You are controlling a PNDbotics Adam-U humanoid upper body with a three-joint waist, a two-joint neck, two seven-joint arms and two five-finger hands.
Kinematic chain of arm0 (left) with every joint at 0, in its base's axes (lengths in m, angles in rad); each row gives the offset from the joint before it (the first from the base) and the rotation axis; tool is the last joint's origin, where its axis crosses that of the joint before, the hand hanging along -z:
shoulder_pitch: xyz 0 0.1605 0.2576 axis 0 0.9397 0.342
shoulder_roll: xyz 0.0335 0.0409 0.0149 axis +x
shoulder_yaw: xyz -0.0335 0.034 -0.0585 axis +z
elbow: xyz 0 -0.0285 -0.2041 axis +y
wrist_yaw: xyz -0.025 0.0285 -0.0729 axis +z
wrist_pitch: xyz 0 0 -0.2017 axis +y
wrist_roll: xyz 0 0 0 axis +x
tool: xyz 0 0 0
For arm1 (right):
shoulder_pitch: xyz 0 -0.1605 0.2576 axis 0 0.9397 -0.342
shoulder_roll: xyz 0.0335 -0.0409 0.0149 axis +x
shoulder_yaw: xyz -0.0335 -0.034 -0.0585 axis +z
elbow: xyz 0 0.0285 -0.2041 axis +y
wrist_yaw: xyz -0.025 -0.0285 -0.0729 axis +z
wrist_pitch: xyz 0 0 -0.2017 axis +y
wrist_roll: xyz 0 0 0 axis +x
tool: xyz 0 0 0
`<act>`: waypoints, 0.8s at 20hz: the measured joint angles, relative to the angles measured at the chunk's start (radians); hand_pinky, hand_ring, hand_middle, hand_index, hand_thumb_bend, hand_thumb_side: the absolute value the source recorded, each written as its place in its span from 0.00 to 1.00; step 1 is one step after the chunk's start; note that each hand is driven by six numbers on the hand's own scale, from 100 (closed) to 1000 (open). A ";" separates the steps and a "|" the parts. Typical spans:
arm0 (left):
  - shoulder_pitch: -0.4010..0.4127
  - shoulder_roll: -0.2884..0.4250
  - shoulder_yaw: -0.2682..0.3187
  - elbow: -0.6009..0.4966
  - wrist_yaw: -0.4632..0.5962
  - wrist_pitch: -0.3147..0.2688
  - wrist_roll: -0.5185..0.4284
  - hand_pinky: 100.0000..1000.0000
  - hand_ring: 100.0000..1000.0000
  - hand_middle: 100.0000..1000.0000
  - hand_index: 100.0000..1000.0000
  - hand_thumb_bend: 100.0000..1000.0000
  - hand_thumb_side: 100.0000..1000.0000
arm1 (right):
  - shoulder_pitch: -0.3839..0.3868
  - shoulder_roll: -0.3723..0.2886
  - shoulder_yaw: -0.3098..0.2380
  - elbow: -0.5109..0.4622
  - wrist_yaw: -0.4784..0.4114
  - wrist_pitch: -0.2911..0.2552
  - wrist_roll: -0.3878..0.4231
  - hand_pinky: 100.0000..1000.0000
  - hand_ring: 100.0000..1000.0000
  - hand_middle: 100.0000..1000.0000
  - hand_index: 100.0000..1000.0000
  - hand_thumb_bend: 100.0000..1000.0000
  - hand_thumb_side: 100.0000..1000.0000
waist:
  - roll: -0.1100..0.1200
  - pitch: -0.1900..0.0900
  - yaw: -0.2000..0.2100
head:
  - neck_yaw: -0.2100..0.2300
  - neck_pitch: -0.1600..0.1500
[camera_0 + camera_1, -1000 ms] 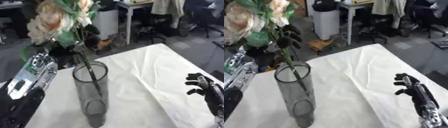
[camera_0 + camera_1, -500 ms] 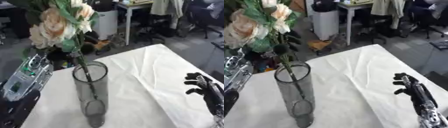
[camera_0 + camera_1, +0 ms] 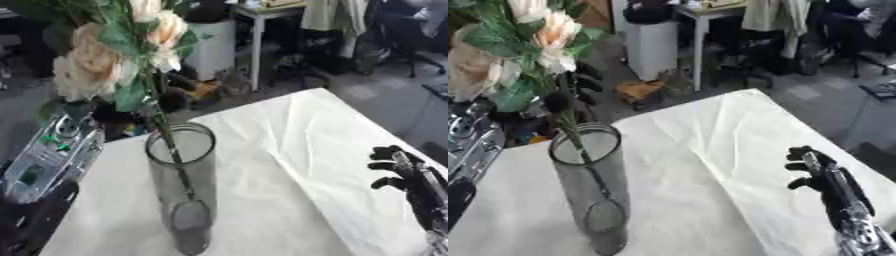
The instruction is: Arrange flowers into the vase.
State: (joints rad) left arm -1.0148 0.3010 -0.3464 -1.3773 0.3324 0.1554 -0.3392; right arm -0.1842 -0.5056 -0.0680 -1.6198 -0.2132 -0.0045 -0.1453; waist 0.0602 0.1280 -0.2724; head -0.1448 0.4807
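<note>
Room: an office with desks and chairs behind.
Table (image 3: pixel 289 150): covered with a creased white cloth.
Flowers (image 3: pixel 105 65): cream blooms; stems stand inside the vase.
Vase (image 3: pixel 182 185): clear glass cylinder, upright, table's left.
Right hand (image 3: pixel 824 175): lower right, fingers relaxed, holding nothing.
Left hand: fingers hidden; grip unknowable.

The vase (image 3: pixel 181 185) at lower left is clear, smoky glass, smooth and glossy. The table (image 3: pixel 297 145) is covered in creased, matt white cloth. The flowers (image 3: pixel 109 60) at upper left have soft matt cream petals. The right hand (image 3: pixel 826 180) at lower right looks like matt black plastic, silver metal below.
</note>
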 measured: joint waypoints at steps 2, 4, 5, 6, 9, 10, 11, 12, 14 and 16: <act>0.000 0.000 0.000 0.000 0.002 0.006 -0.009 0.71 0.75 0.71 0.72 0.95 0.44 | 0.000 0.000 0.000 0.000 0.000 0.000 0.000 0.42 0.68 0.66 0.75 0.00 0.82 | 0.000 -0.001 0.000 | -0.001 0.000; 0.000 0.005 0.000 0.000 0.010 0.011 -0.014 0.72 0.75 0.71 0.72 0.95 0.44 | 0.000 0.000 0.000 0.000 0.000 0.000 0.000 0.42 0.68 0.66 0.75 0.00 0.82 | 0.000 -0.002 0.000 | -0.002 0.000; 0.000 0.008 0.000 -0.001 0.015 0.013 -0.017 0.72 0.75 0.71 0.72 0.95 0.45 | 0.000 0.000 0.000 0.000 0.000 0.000 0.000 0.42 0.68 0.66 0.75 0.00 0.82 | 0.000 -0.002 0.000 | -0.002 0.000; 0.000 0.009 0.001 -0.001 0.020 0.016 -0.019 0.72 0.75 0.71 0.72 0.95 0.45 | 0.000 0.000 0.000 0.000 0.000 0.000 0.000 0.42 0.68 0.66 0.75 0.00 0.82 | 0.000 -0.003 0.001 | -0.003 0.000; 0.000 0.019 0.001 -0.010 0.029 0.031 -0.026 0.72 0.75 0.71 0.72 0.95 0.45 | 0.002 0.000 0.000 0.001 0.000 0.000 0.000 0.42 0.68 0.66 0.75 0.00 0.82 | 0.000 -0.006 0.004 | -0.005 0.000; 0.000 0.022 0.001 -0.015 0.029 0.036 -0.028 0.72 0.75 0.71 0.72 0.95 0.45 | 0.004 0.000 -0.001 0.001 0.000 0.000 0.000 0.42 0.68 0.66 0.75 0.00 0.82 | 0.000 -0.007 0.005 | -0.006 0.001; 0.000 0.026 0.001 -0.019 0.030 0.041 -0.030 0.72 0.75 0.71 0.72 0.95 0.45 | 0.005 0.000 -0.001 0.002 0.000 0.000 0.000 0.42 0.68 0.66 0.75 0.00 0.82 | 0.000 -0.009 0.007 | -0.006 0.001; 0.000 0.028 0.001 -0.021 0.032 0.046 -0.031 0.72 0.75 0.71 0.72 0.95 0.45 | 0.006 0.000 -0.001 0.003 0.000 0.000 0.000 0.42 0.68 0.66 0.75 0.00 0.82 | -0.001 -0.011 0.008 | -0.007 0.001; 0.000 0.034 0.002 -0.030 0.035 0.056 -0.033 0.72 0.75 0.71 0.72 0.95 0.45 | 0.008 0.000 -0.002 0.006 0.000 0.000 0.000 0.42 0.68 0.66 0.75 0.00 0.82 | -0.003 -0.013 0.010 | -0.007 0.001; 0.000 0.034 0.005 -0.037 0.039 0.063 -0.033 0.72 0.75 0.71 0.72 0.95 0.44 | 0.008 0.000 -0.003 0.006 0.000 0.000 0.000 0.42 0.68 0.66 0.75 0.00 0.82 | -0.005 -0.014 0.014 | -0.007 0.001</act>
State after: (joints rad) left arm -1.0152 0.3353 -0.3410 -1.4148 0.3711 0.2179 -0.3726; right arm -0.1765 -0.5056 -0.0706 -1.6138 -0.2132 -0.0045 -0.1453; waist 0.0550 0.1137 -0.2584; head -0.1522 0.4822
